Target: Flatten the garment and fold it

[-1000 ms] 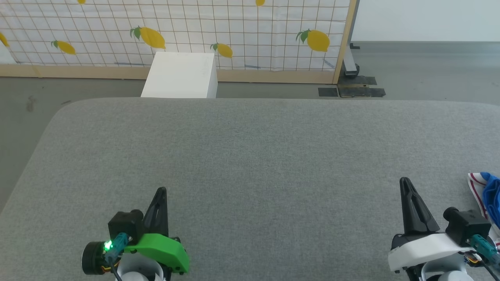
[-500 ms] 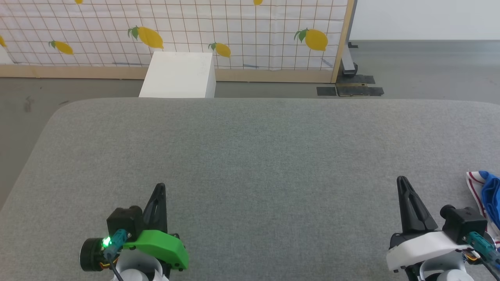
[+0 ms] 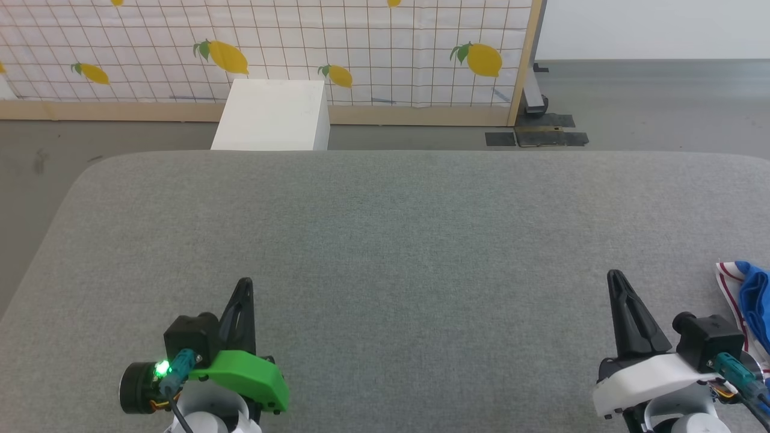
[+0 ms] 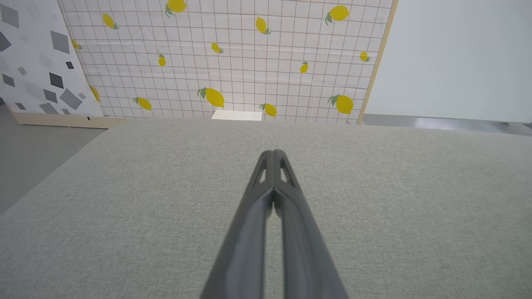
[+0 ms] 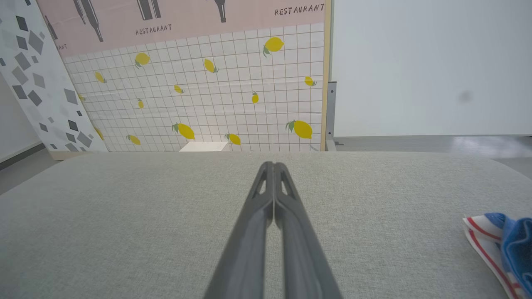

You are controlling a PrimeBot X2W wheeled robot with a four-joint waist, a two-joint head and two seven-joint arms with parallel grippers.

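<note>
Garment point(image 3: 755, 300) crumpled on grey surface point(image 3: 385, 240), far right, right end effector point(image 3: 613, 276) closed nearby

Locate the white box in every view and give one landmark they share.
Head view: white box upper left of centre, beyond the grey surface's far edge.
Left wrist view: pale sliver just left of centre, above that edge.
Right wrist view: sliver left of centre, at that edge.
Shared landmark: the lemon-print screen behind it.
</note>
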